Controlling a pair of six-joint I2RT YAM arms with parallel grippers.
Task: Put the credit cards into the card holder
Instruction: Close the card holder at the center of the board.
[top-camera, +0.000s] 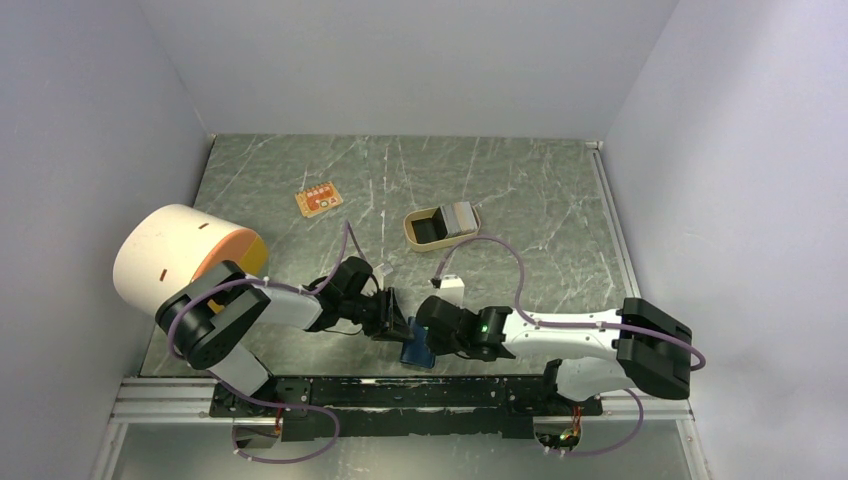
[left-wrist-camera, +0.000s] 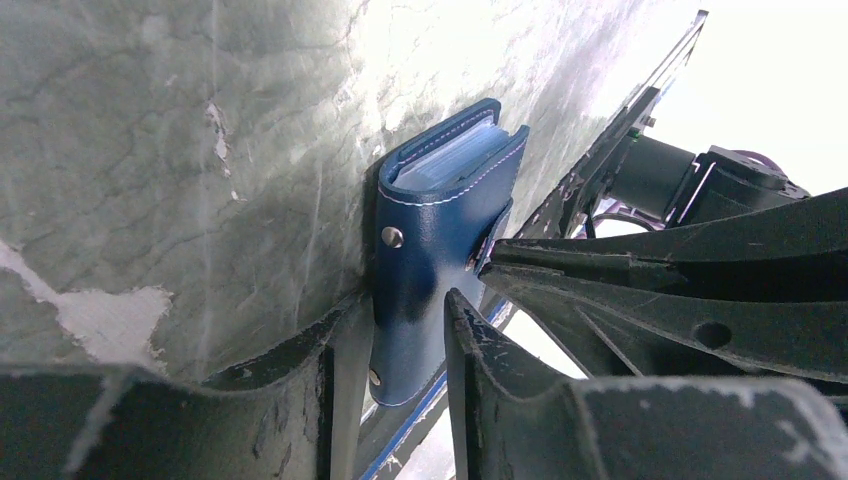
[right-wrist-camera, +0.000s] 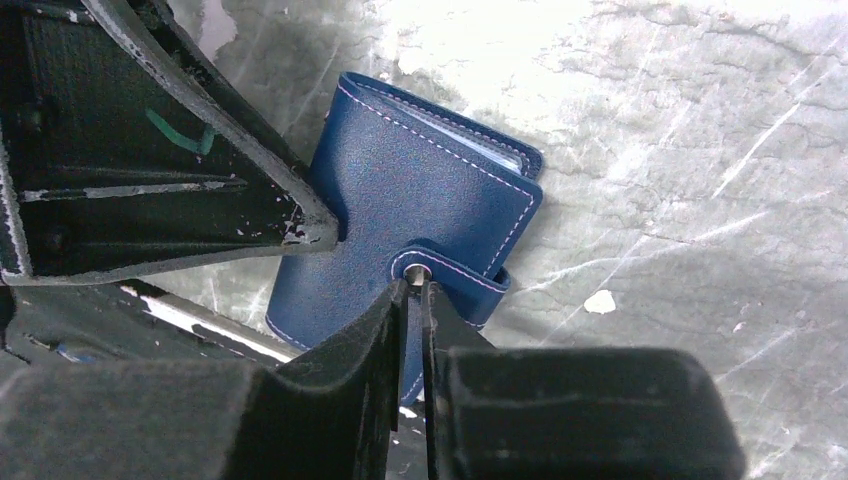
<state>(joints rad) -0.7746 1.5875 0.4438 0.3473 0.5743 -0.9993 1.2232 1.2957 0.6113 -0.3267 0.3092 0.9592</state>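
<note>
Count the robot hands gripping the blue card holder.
1. The left hand clamps the card holder across its folded body; the right hand only presses on its snap strap. Neither is hidden.

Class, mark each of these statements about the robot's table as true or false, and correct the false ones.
1. The card holder is blue and folded. True.
2. The right gripper presses on the holder's snap tab. True.
3. The orange board lies in the tan tray. False: it lies on the table, apart from the tray and to its left in the top view.
4. The tan tray is empty. False: grey cards lie in its right end.
5. The card holder stands between the fingers of the left gripper. True.
</note>
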